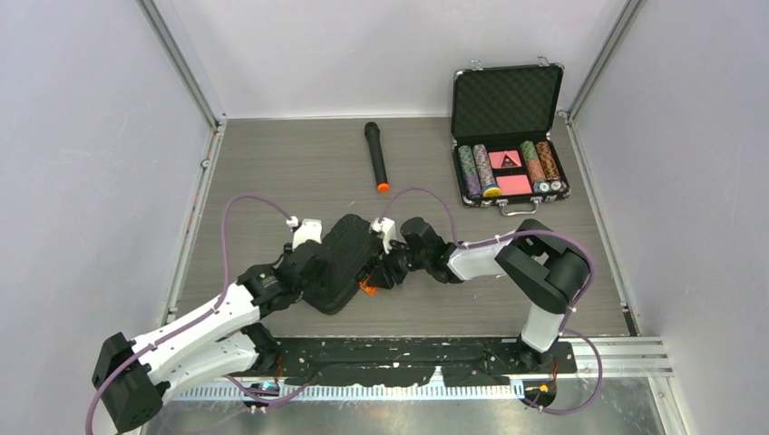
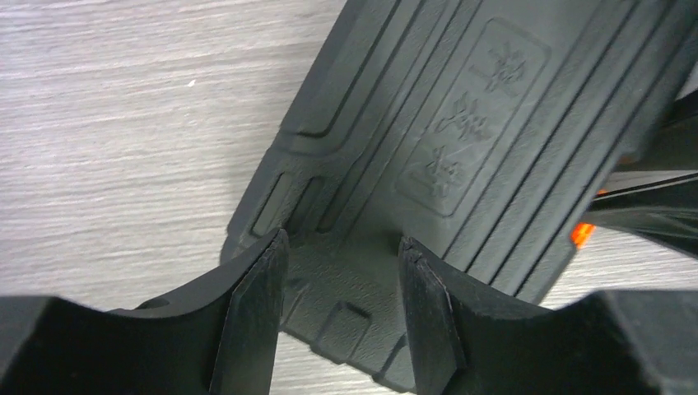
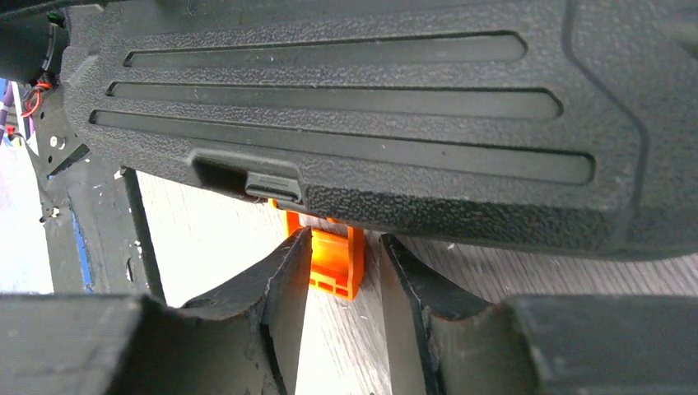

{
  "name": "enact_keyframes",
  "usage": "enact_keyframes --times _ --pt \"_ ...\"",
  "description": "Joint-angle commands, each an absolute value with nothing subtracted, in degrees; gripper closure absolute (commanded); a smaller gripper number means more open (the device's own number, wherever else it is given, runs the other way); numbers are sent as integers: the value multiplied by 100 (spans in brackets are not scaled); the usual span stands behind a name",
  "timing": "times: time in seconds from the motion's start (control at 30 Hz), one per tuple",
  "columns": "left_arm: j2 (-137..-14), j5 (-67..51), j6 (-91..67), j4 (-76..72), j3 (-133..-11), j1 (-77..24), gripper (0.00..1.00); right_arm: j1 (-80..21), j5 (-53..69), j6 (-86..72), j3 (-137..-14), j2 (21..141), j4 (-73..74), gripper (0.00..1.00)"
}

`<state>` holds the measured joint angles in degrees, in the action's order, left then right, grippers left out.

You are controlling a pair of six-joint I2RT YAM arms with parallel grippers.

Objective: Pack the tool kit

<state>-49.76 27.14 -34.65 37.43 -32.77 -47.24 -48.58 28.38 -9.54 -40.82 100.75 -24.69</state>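
The tool kit (image 1: 343, 261) is a black ribbed case lying shut at the table's near middle, between both arms. My left gripper (image 1: 306, 265) is at its left end. In the left wrist view that gripper (image 2: 342, 243) stands open, its fingers spread over the textured end of the tool kit (image 2: 461, 140). My right gripper (image 1: 383, 272) is at the case's near-right edge. In the right wrist view it (image 3: 344, 239) is open, and the orange latch (image 3: 333, 262) hangs from the tool kit (image 3: 370, 123) between its fingers, close to the left one and clear of the right.
A black microphone (image 1: 376, 156) with an orange end lies at the back centre. An open metal-edged case (image 1: 506, 100) of poker chips stands at the back right. Grey walls enclose the table, and the arms' black base plate (image 1: 408, 358) runs along the near edge.
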Motion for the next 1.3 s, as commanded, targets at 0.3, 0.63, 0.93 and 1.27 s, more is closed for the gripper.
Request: enact_keyframes --times 0.3,0.63,0.93,1.27 --pt "-5388 1648 -3788 2892 -2924 -4597 48 -4916 3644 -1277 -4228 10392 -3033 64" --pt "-5574 1408 -3823 2599 -2807 -4617 49 -4862 4305 -2219 -4301 10124 -2848 60" --pt "-5611 1405 -3823 2542 -2813 -4641 49 -4712 4388 -3509 -4404 10190 -2673 61" --pt "-5798 1324 -3828 2400 -2829 -4658 50 -4656 4500 -4958 -3985 10087 -3947 62"
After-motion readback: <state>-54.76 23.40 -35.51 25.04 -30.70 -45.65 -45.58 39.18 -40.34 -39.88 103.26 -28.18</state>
